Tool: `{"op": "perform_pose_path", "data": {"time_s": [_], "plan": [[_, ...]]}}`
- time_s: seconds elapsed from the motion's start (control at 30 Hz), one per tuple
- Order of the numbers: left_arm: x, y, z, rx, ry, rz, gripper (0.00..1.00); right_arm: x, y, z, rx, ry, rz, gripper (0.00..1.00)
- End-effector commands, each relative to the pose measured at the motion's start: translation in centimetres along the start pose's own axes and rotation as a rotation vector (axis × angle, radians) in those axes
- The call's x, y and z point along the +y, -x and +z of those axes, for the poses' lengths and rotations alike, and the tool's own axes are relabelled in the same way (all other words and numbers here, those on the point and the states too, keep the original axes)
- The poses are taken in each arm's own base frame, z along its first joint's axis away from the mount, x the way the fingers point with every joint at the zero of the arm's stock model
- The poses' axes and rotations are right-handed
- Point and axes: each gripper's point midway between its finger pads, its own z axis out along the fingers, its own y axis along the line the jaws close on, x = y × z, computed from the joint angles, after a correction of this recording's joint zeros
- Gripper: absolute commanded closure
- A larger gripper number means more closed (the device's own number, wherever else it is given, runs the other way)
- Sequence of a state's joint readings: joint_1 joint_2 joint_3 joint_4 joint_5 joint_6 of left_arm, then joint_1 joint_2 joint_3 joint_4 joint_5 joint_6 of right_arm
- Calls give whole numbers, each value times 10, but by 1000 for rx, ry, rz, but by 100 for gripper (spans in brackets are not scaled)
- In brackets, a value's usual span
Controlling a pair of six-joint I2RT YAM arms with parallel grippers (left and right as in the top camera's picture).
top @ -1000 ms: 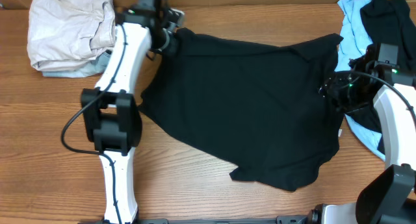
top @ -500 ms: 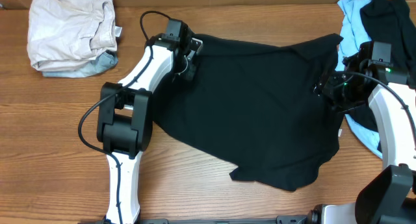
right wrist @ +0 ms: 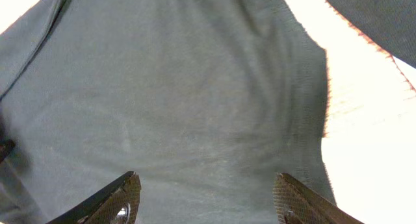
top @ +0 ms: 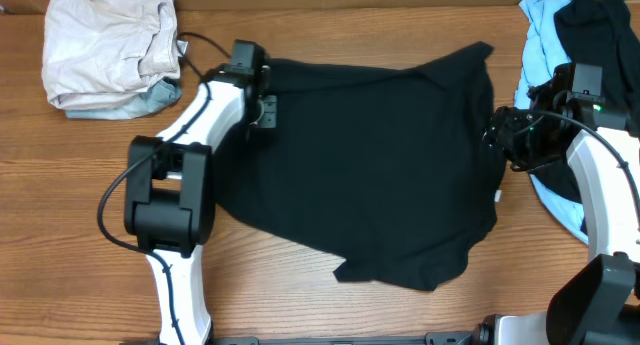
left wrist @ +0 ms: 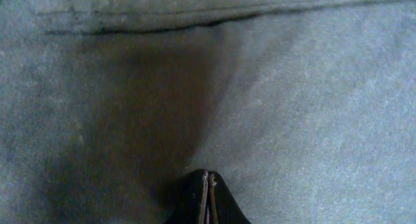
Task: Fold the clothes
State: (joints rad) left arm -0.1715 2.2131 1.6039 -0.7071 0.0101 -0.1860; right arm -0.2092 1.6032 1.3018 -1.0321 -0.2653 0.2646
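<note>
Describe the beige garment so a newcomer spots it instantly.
On the brown wooden table, look to the far left corner, beyond the large black fabric garment spread across the middle. The crumpled beige fabric garment sits there on a pale grey-blue cloth. It is the only light, bunched pile on that side; the light blue garment lies opposite.

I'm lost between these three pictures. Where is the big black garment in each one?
Overhead: the black garment lies spread across the middle of the table.
Left wrist: it fills the whole picture, with a seam near the top.
Right wrist: it fills most of the picture; bright table shows at right.
Shared landmark: its stitched right edge, which lies beside the right gripper overhead; the left wrist view does not show it.
</note>
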Motion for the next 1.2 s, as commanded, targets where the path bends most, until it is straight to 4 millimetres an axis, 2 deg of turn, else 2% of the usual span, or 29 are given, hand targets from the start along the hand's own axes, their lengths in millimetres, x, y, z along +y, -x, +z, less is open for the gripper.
{"op": "perform_pose_path", "data": {"time_s": [0.0, 0.17, 0.2, 0.27, 0.3, 0.33, 0.37, 0.43, 0.5, 0.57, 0.73, 0.83, 0.9, 1.0, 1.17], "plan": [[48, -101, 54, 337, 123, -123, 96, 8, 10, -9, -45, 22, -21, 31], [48, -110, 49, 384, 127, -120, 96, 10, 14, -9, -63, 29, -27, 31], [47, -109, 47, 385, 119, -115, 96, 10, 15, -10, -66, 30, -28, 30], [40, -93, 34, 382, 87, -84, 93, 11, 17, -10, -76, 33, -31, 30], [39, -80, 24, 369, 83, -73, 79, 12, 19, -10, -83, 36, -33, 30], [35, -56, 10, 327, 72, -53, 52, 13, 21, -10, -90, 38, -35, 30], [33, -42, 3, 296, 66, -40, 37, 13, 22, -10, -93, 39, -36, 30], [28, -13, -10, 217, 49, 4, 14, 13, 23, -10, -99, 42, -38, 29], [24, 19, -19, 111, 37, 38, 7, 14, 25, -10, -106, 44, -40, 28], [23, 36, -20, 46, 30, 38, 6, 14, 25, -11, -108, 45, -41, 28], [31, 41, -17, 17, 76, -71, 6, 15, 28, -11, -117, 48, -44, 27], [34, 44, -14, -4, 88, -128, 11, 16, 31, -11, -131, 53, -48, 27], [33, 48, -14, -23, 85, -149, 20, 17, 32, -11, -134, 54, -49, 27], [36, 55, -14, -54, 102, -193, 26, 17, 32, -11, -134, 53, -50, 27], [42, 46, -15, -25, 137, -183, 28, 17, 32, -11, -137, 54, -50, 27]]}}
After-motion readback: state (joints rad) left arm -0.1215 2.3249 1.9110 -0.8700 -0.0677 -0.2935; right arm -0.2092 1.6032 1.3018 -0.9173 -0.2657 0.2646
